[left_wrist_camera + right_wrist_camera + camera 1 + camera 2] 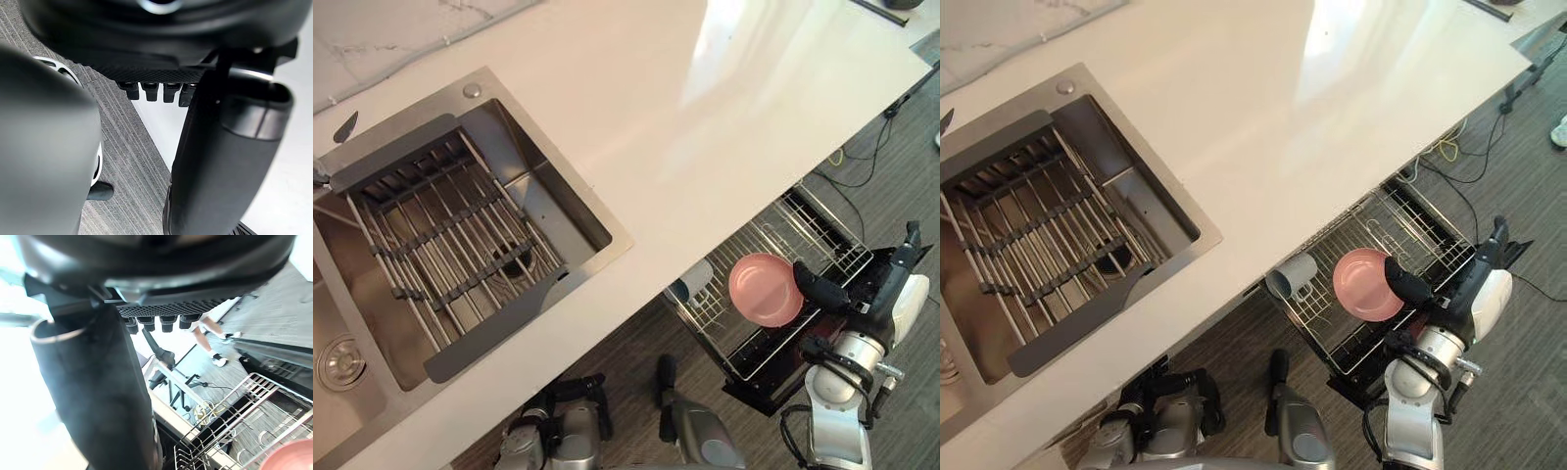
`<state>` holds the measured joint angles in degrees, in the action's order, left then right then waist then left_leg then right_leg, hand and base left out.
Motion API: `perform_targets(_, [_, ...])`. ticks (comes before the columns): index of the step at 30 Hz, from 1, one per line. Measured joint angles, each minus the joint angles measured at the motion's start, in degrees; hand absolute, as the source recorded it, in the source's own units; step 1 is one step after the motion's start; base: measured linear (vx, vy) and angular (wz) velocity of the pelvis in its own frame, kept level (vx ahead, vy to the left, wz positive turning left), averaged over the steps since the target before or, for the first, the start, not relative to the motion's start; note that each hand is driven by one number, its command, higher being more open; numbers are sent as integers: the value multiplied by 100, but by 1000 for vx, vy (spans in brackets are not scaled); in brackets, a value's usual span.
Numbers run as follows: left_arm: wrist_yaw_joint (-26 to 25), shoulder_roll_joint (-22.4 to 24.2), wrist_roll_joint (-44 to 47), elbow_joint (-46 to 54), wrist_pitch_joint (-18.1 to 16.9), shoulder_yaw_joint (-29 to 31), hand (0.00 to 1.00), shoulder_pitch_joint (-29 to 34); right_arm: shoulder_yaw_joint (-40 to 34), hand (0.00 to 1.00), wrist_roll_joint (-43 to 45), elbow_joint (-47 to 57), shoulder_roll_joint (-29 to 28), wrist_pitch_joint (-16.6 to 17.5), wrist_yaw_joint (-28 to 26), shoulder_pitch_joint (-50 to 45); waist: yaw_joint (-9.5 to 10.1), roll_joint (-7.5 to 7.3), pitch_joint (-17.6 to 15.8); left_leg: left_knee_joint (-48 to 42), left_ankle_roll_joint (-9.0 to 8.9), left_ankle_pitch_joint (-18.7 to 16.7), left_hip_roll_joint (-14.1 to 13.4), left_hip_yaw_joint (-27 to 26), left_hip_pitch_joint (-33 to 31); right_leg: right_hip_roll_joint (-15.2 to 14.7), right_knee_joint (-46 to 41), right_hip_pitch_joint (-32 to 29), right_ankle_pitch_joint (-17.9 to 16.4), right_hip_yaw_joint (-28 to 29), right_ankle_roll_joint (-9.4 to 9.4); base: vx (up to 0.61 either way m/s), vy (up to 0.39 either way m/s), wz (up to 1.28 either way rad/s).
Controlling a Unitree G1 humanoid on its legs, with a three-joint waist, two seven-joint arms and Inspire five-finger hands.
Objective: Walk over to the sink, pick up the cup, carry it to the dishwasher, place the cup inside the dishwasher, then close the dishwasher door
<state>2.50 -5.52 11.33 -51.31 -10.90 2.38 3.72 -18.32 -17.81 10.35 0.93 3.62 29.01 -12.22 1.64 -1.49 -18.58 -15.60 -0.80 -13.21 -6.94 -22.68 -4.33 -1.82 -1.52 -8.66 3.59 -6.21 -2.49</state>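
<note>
In the rack point(1400, 220), cup point(1291, 276) beside pink plate point(1361, 284); right hand point(1408, 284) near (fingers seemingly straight).

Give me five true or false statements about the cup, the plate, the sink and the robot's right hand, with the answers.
1. The cup is in the sink. False: the cup lies on its side in the dishwasher rack.
2. A pink plate sits in the dishwasher rack. True: the pink plate is there, beside the cup.
3. The right hand holds the cup. False: the right hand is at the pink plate's far side, apart from the cup.
4. A grey drying rack lies over the sink. True: the drying rack spans the sink.
5. The dishwasher rack is pushed in. False: it stands pulled out past the counter edge.
</note>
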Motion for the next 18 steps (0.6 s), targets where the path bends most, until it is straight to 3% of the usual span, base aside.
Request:
perform_targets(8, [-9,-1,-13,-27,-25,62,100,242,-110,100,1267,-733,-449,137,-43,-845,-132,-61,319,114,-97,-9,-116,-178,393,30,-285,167,-426,-187,84,4,-42,3])
perform_targets(12, [17,83,-9,-135,-30,268,100,306,-139,100,2058,-1773,-453,301,-91,-845,-125,-41,518,169,-218,-5,-208,-238,590,47,-560,255,-492,-373,90,49,-46,2])
perform_targets(18, [-10,164,-77,-184,-107,276,100,343,-159,100,3203,-2641,-435,678,-486,-786,-115,75,613,155,-242,7,-246,-328,630,55,-633,223,-538,-375,135,-27,-35,-9])
